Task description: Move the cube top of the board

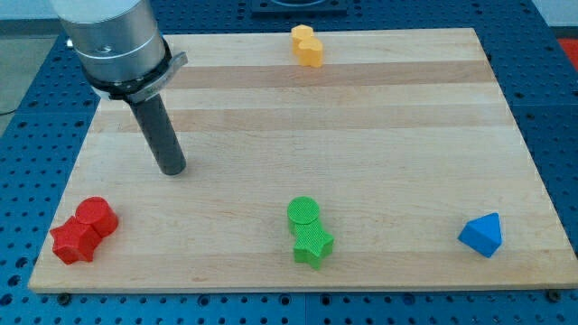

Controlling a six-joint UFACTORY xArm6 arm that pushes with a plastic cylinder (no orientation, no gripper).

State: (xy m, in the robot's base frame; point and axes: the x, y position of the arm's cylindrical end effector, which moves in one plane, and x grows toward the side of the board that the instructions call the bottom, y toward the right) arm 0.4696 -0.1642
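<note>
The board (361, 117) is a pale wooden one and it fills most of the view, lying on a blue table (555, 81) with many small holes. The arm (113, 41) comes in at the view's top left, a grey cylinder that ends in a dark rod. My tip (172, 170) rests on the board's left part and touches no block. There are no jaws on this arm, only the rod, so nothing opens, closes or clamps.

Below my tip and to the left, near the board's bottom left corner, lie two red blocks (84, 231), touching each other; they are the nearest ones. Two green blocks (309, 232) lie below and to the right of my tip, near the bottom edge; one is round on top, the other looks like a star. Two yellow blocks are above and to the right, close to the top edge. The blue block (480, 235), cube-like and turned on a corner, is farthest to the right, near the bottom right corner and well apart from my tip.
</note>
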